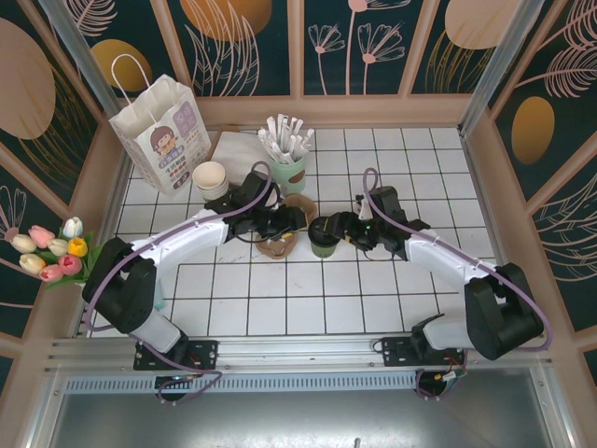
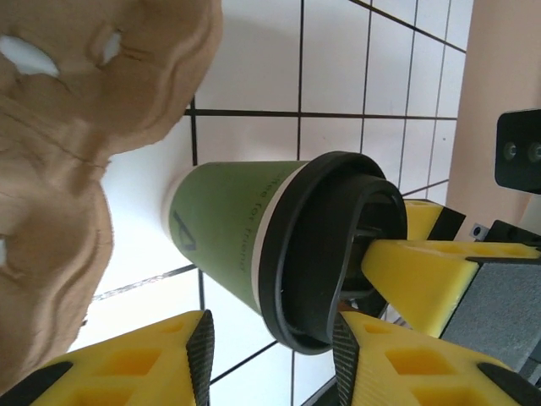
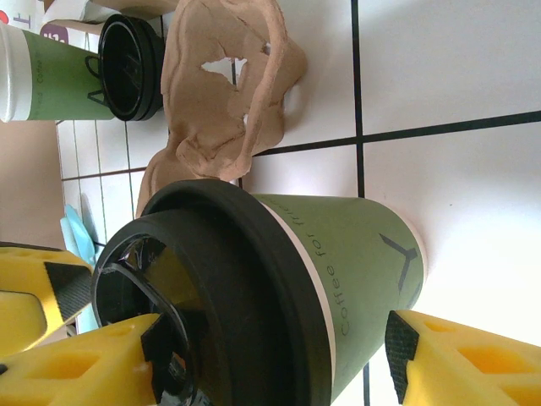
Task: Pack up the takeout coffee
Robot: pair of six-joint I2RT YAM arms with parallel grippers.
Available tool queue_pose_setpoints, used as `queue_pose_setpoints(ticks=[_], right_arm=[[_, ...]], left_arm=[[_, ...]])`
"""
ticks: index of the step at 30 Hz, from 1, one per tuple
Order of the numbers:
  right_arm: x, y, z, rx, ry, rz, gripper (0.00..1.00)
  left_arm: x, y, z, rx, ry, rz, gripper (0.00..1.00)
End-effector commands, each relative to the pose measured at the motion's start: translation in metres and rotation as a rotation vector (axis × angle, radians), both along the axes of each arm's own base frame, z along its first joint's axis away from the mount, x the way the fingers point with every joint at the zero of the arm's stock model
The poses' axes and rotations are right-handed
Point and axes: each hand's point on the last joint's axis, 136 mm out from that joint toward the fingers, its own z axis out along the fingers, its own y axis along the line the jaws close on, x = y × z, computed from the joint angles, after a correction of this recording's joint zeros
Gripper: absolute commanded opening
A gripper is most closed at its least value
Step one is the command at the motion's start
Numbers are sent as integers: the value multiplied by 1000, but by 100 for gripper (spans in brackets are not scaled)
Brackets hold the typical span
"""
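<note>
Standing mid-frame in the top view, the takeout coffee [image 1: 324,241] has the right gripper [image 3: 275,347] spread about it, one finger [image 2: 423,262] on its lid [image 3: 211,279]; the left gripper [image 2: 270,351] gapes empty beside the cardboard carrier [image 2: 51,211].

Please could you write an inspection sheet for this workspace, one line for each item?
Surface: white tiled table, no spill seen.
Job's things: takeout coffee upright, lid on, beside the brown pulp carrier.
Clutter: paper bag, stacked cream cups, straw holder at the back.
Grippers: left claw open before the cup; right claw jaws apart at the cup, grip unclear.
Cables: purple cables run along both arms, no snag seen.
Surroundings: patterned walls; flowers at the left.
</note>
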Motion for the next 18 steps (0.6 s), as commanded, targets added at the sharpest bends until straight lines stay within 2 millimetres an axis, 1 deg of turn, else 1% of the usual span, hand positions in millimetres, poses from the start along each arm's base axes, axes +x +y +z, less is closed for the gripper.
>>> queue_pose_setpoints(ticks=[1,4,12,18], right_arm=[[2,-2,-3,-42,4,-5,69],[2,-4,-6,-47,13,-16,69],[-1,-5,-14,-44,38,-29,68],[-8,-6,-24,-40,71,-40,64]], left_arm=[[5,-14,6,-73,-5,-20,41],[3,-14,-4,-63,20,-27,35],[-3,-17,-24,-66,72,-42,31],[-16,-9,-53,-29,136,-46,24]])
